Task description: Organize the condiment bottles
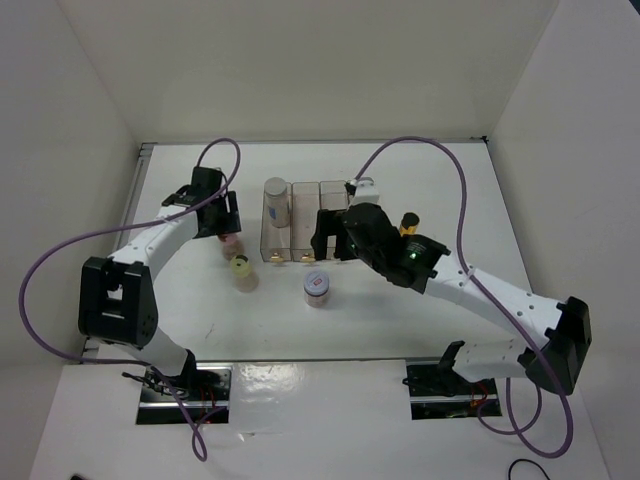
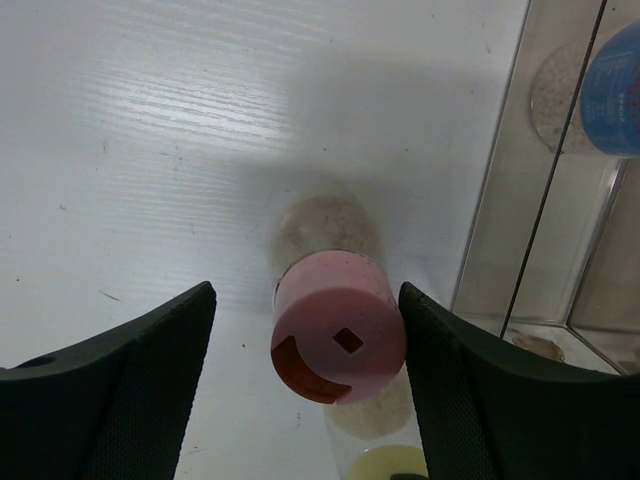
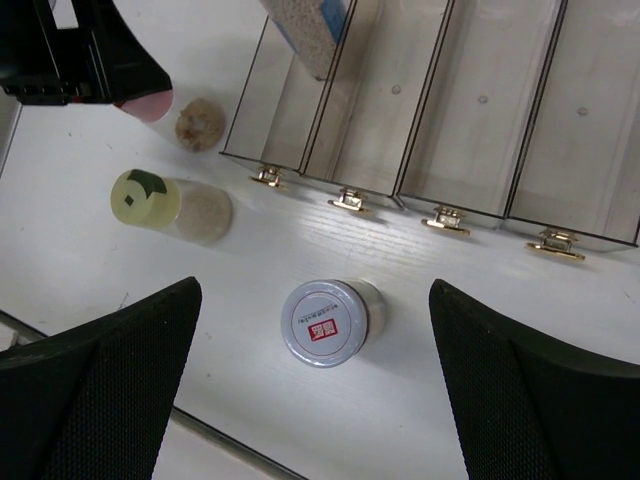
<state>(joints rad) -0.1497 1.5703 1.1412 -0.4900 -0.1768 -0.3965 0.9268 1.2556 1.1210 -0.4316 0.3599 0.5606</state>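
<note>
The pink-capped bottle (image 2: 338, 340) stands upright left of the organizer (image 1: 305, 238), between the fingers of my open left gripper (image 2: 308, 385); the right finger is close beside the cap and the left finger is apart. The yellow-capped bottle (image 1: 241, 270) stands just in front of it. The grey-capped bottle (image 1: 276, 200) stands in the organizer's leftmost compartment. The squat white-lidded jar (image 3: 324, 322) stands in front of the organizer, below my open, empty right gripper (image 3: 315, 385). The slim yellow black-capped bottle (image 1: 408, 224) stands right of the organizer, partly hidden behind the right arm.
The organizer's other three compartments (image 3: 480, 100) hold nothing. Its gold feet (image 3: 445, 218) face the near side. White walls close in the table at the back and both sides. A metal strip (image 3: 220, 440) runs along the near table edge.
</note>
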